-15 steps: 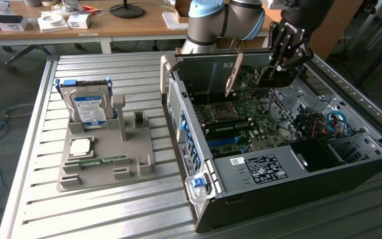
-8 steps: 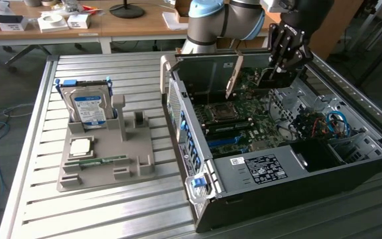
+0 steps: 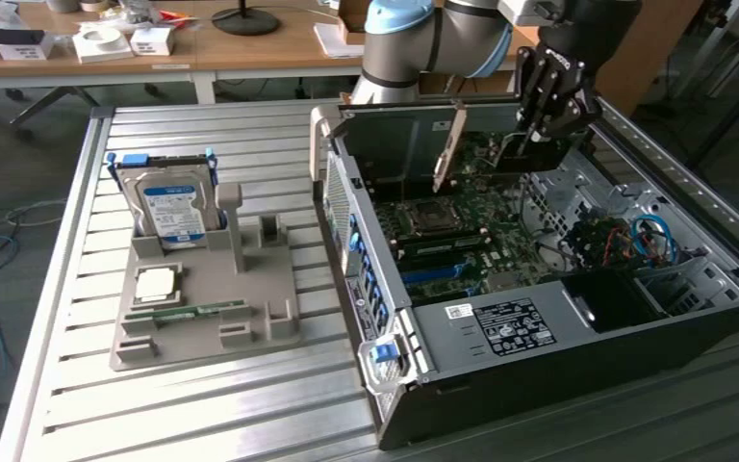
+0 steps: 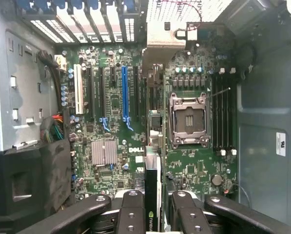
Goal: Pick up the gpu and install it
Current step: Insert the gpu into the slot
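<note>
Gripper (image 4: 154, 208) pinches gpu (image 4: 151, 187) edge-on above mobo (image 4: 111, 146) slots.

one gpu (image 4: 151, 195), one hard drive (image 3: 170, 212), one case (image 3: 537, 385)

Table (image 3: 216, 414), lower left: bare ribbed metal, dull sheen. Tray (image 3: 190, 346): grey matt plastic. Case (image 3: 511, 395): matt black outside, grey sheet metal inside. The gpu (image 4: 151, 195) has a smooth black plastic edge.

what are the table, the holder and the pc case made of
Table: bare metal, likely aluminium; ribbed silvery slats with a sheen.
Holder: matte grey plastic, perhaps printed; uniform dull look.
Case: sheet metal; thin folded grey panels.
</note>
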Controlling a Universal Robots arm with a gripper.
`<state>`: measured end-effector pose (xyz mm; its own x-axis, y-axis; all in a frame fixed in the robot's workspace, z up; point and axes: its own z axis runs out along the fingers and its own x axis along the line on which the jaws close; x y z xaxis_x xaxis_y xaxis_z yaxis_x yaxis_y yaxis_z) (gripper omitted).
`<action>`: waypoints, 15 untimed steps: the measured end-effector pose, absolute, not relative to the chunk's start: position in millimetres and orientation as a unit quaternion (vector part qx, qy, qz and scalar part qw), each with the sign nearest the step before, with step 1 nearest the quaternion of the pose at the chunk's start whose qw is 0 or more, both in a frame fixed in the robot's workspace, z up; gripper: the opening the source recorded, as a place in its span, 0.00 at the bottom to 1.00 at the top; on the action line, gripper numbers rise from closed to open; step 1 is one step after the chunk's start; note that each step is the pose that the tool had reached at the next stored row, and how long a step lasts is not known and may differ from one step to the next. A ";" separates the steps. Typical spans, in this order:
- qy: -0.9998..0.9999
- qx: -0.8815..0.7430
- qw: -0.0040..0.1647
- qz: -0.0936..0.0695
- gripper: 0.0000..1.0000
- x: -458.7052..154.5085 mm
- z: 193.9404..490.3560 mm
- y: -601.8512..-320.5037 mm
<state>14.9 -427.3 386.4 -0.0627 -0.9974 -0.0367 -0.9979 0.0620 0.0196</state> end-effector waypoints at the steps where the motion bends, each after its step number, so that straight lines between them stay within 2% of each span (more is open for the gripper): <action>1: 0.729 -0.685 0.007 0.020 0.26 13.5 386.2 -427.3; 15: 0.729 -0.685 0.007 0.020 0.26 4.8 379.7 -427.4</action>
<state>4.8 -427.4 379.7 -0.0627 -0.9974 -0.0367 -0.9979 0.0620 0.0196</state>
